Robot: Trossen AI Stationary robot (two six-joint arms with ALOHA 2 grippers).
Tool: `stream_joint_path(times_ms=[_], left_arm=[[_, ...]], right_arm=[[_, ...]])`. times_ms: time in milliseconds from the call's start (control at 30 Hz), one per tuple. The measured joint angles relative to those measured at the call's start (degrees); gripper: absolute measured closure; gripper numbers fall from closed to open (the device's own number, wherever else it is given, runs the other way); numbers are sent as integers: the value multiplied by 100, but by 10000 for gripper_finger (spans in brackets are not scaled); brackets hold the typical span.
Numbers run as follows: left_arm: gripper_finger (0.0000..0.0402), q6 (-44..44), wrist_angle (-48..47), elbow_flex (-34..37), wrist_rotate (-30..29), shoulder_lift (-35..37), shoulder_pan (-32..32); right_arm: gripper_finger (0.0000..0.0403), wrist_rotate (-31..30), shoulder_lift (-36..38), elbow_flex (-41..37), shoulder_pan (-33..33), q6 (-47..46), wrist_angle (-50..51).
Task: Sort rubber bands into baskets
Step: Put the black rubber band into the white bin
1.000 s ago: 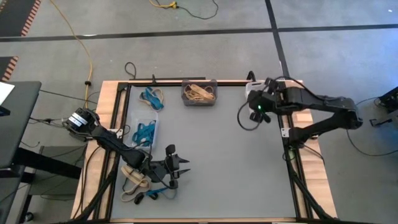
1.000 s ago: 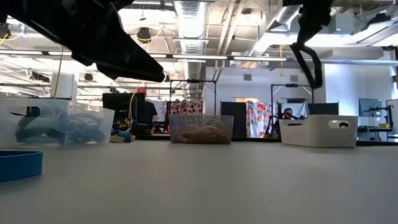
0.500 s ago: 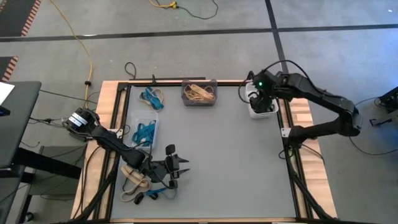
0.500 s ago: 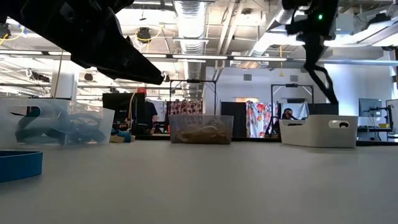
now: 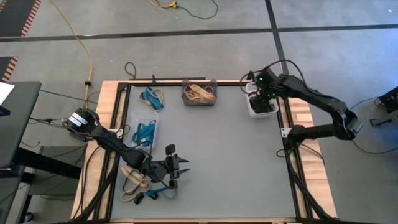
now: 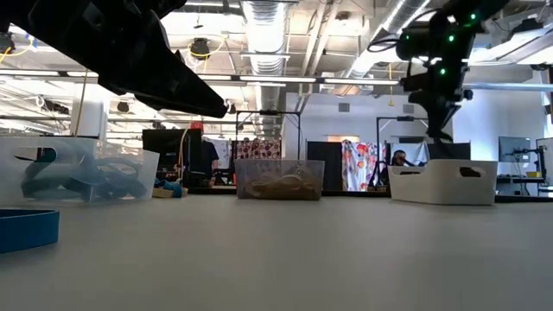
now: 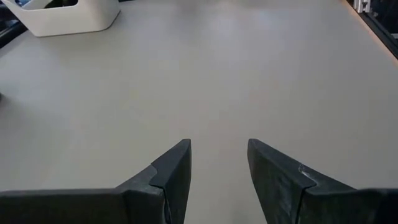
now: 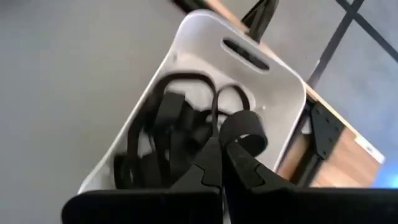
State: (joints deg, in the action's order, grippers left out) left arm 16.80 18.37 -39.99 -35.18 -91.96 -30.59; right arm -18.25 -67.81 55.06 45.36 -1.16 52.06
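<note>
**Above the white basket, the right gripper pinches a black band**

Above the white basket (image 5: 262, 107), which sits at the far right edge of the table (image 5: 224, 162), the right gripper (image 8: 224, 158) hangs with its 2 fingers pressed together on a black rubber band (image 8: 245, 127). The band loops out past the fingertips over the basket's open top. Inside the basket lies a heap of black bands (image 8: 165, 140), tangled against its wall.

To the left of the white basket along the same far edge stands the dark grey basket (image 5: 199, 93), holding tan bands (image 5: 199, 93). Farther left again, a few blue bands (image 5: 152, 97) lie loose on the table. Well away from the white basket, on the table's left side, the clear basket (image 5: 144, 130) holds blue bands (image 5: 145, 132).

The left gripper (image 7: 217, 165) waits low over the table diagonally opposite the white basket, near the left front corner, its 2 fingers spread apart with only bare table surface between them. Just beside it, on the side away from the white basket, lies a loose pile of tan bands (image 5: 134, 179) with a blue band (image 5: 157, 190) and a black band (image 5: 138, 199) at its near edge.
</note>
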Motion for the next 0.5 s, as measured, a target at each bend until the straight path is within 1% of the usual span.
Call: stream_joint_path(times_ms=[133, 267, 400, 500], left_arm=[[252, 23, 4, 0, -2, 0, 0], [252, 28, 16, 0, -5, 0, 0], [252, 30, 37, 0, -11, 0, 0], [252, 32, 44, 0, -13, 0, 0]], right_arm=[[379, 390, -8, -215, 342, 102, -586], [379, 821, -227, -300, 610, 164, -809], [378, 823, -682, -305, 740, 245, -870], [378, 808, -1039, -305, 808, 274, -1117]])
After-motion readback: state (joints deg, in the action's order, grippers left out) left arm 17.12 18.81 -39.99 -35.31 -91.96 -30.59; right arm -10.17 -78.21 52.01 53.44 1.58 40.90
